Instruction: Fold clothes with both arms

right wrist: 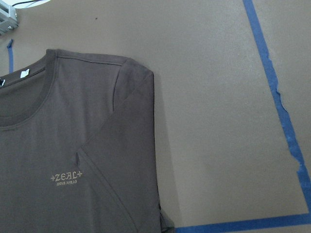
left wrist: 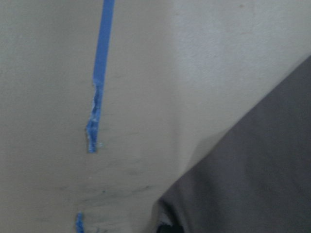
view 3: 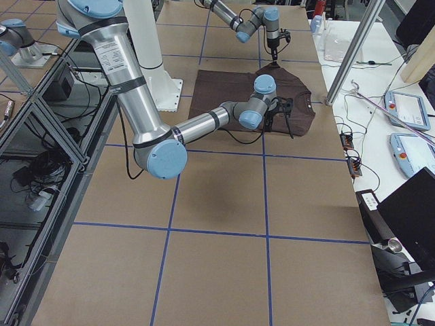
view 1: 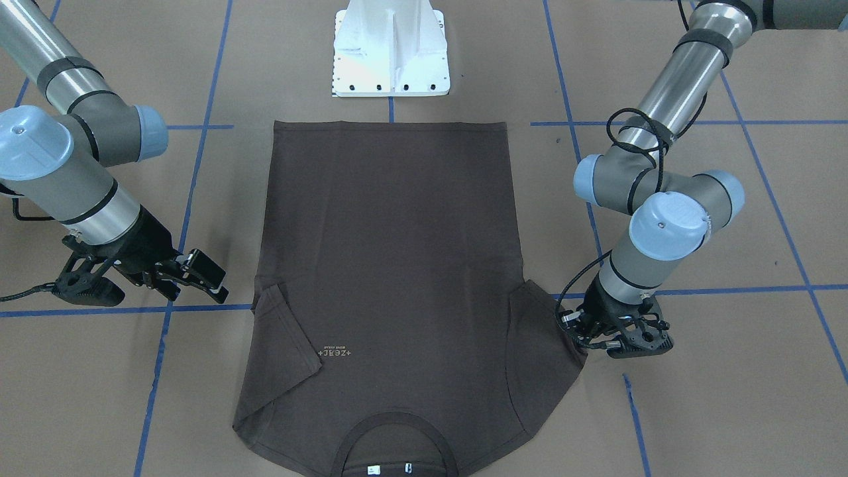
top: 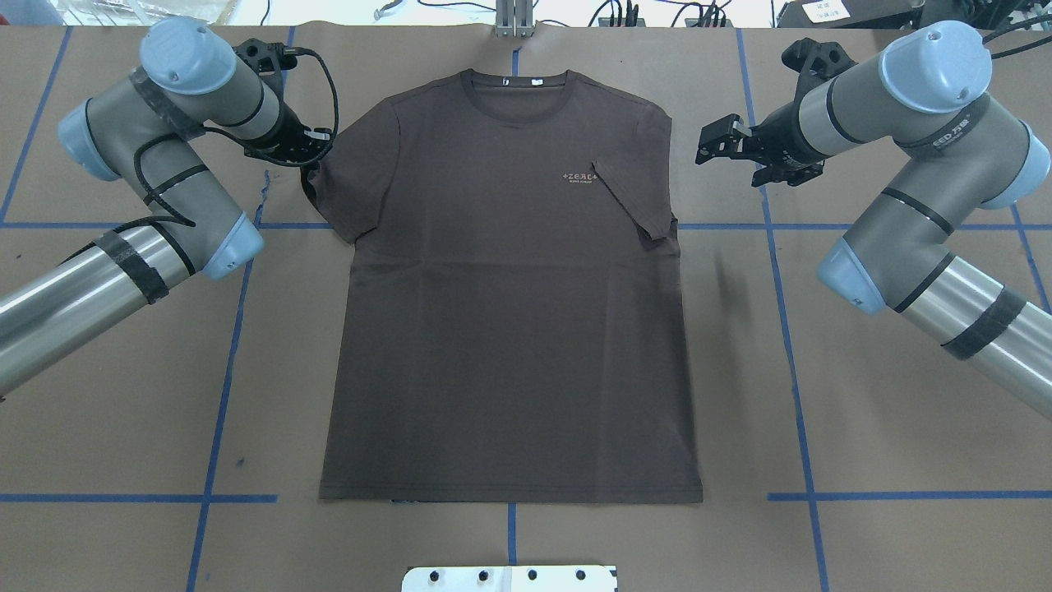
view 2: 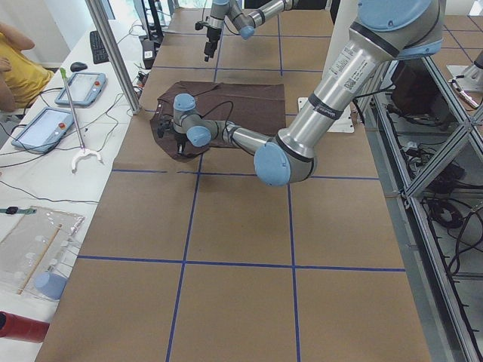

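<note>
The dark brown short-sleeved T-shirt (top: 509, 329) lies flat on the brown paper-covered table (top: 822, 370), its robot's-right sleeve (top: 633, 197) folded inward; the black right gripper (top: 713, 141) hovers beside it, jaws apart, empty. The black left gripper (view 1: 568, 326) sits low at the other sleeve (view 1: 543, 318) — presumably to fold it likewise — its jaws shut at the sleeve's edge.

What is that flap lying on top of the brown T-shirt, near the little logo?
That is a short sleeve of the T-shirt itself, folded inward over the chest, its corner ending beside the pale logo. The chest fabric beneath it is covered and cannot be seen.
</note>
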`<action>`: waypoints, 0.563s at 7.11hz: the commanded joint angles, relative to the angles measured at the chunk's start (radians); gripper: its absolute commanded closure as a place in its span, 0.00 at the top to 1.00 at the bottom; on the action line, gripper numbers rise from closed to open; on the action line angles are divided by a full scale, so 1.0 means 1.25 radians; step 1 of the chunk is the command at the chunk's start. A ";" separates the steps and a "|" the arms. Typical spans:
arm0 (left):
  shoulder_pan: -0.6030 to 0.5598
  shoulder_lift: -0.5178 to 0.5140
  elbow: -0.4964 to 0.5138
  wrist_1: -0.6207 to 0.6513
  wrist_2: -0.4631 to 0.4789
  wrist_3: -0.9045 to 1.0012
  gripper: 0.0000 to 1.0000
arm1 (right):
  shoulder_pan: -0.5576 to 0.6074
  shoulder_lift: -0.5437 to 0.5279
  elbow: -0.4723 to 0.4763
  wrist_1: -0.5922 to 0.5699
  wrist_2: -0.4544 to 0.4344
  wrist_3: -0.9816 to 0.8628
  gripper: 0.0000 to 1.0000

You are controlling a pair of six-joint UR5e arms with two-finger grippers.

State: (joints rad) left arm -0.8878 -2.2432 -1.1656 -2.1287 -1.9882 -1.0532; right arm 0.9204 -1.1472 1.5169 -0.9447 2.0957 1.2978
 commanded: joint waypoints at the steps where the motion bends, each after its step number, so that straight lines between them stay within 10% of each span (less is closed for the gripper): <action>1: 0.011 -0.041 -0.026 0.007 0.001 -0.070 0.00 | 0.000 0.001 0.001 0.000 0.001 0.000 1.00; 4: 0.060 -0.142 0.078 0.006 0.027 -0.133 0.00 | 0.000 0.005 0.001 0.000 0.003 0.000 1.00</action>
State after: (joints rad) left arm -0.8267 -2.3676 -1.1305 -2.1205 -1.9731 -1.2035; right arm 0.9204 -1.1434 1.5186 -0.9449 2.0987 1.2978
